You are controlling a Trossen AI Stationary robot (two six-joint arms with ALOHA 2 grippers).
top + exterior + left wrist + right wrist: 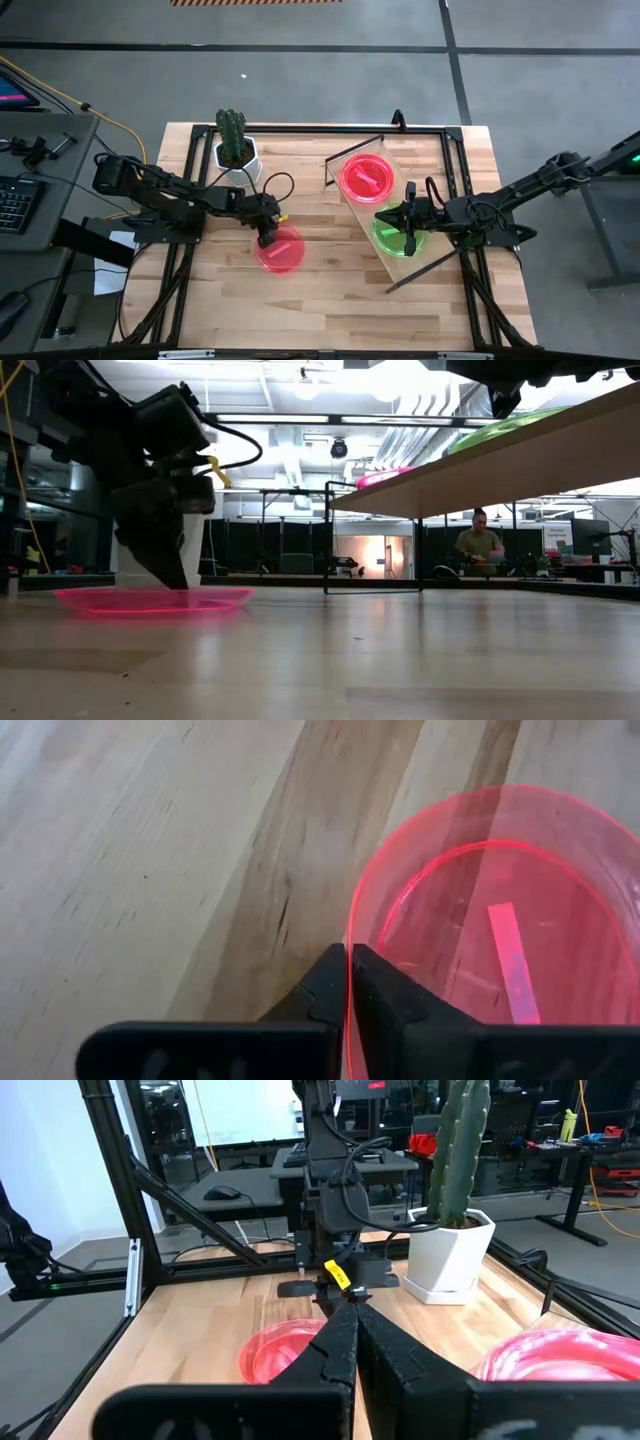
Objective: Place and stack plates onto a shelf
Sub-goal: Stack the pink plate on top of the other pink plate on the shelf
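Note:
A pink plate [283, 252] [150, 600] [500, 920] lies flat on the plank table. My left gripper [268, 238] [348, 970] is shut on its rim. The shelf [365, 215] [500, 460] stands slantwise on the table's right half. It carries a second pink plate [367, 177] [560, 1360] and a green plate [398, 238] [505, 428]. My right gripper [408, 228] [355, 1320] hovers shut over the green plate, fingers pointing level toward the table's left. It does not touch the plate. My left gripper pinches the pink plate's rim [349, 925] on the plate's left side, one finger inside the plate and one outside. The fingers [172, 575] come from above, slanting down. The plate still lies flat on the table.
A cactus in a white hexagonal pot [237, 152] [450, 1260] stands near the far left of the table, just behind my left arm. A black frame [450, 135] runs along the table's edges. A person [480, 542] sits in the room far beyond.

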